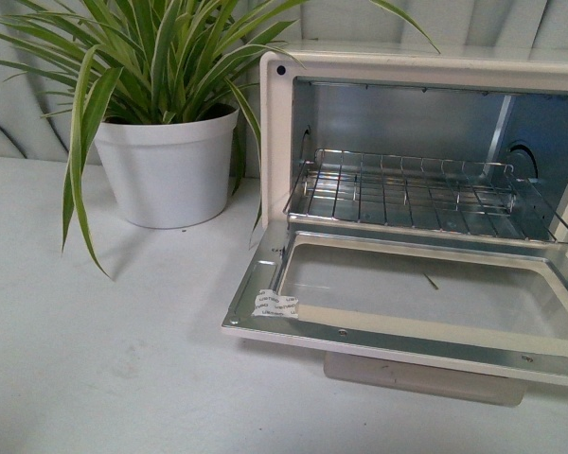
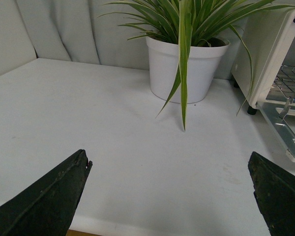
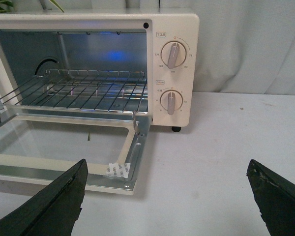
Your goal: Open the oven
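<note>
The cream-white oven (image 1: 275,123) stands at the right of the front view with its glass-windowed door (image 1: 417,293) folded down flat. A wire rack (image 1: 417,194) sits inside the shiny metal interior. The bar handle (image 1: 421,378) shows under the door's front edge. Neither arm appears in the front view. My left gripper (image 2: 169,160) is open over bare table, with the oven (image 2: 270,54) off to one side. My right gripper (image 3: 167,169) is open, nothing between its fingers, just in front of the lowered door's corner (image 3: 123,172) and below the two dials (image 3: 173,54).
A white pot with a long-leaved striped plant (image 1: 166,165) stands left of the oven, its leaves hanging over the white table (image 1: 104,359). A grey curtain (image 1: 19,104) forms the backdrop. A white sticker (image 1: 276,305) sits on the door's near left corner.
</note>
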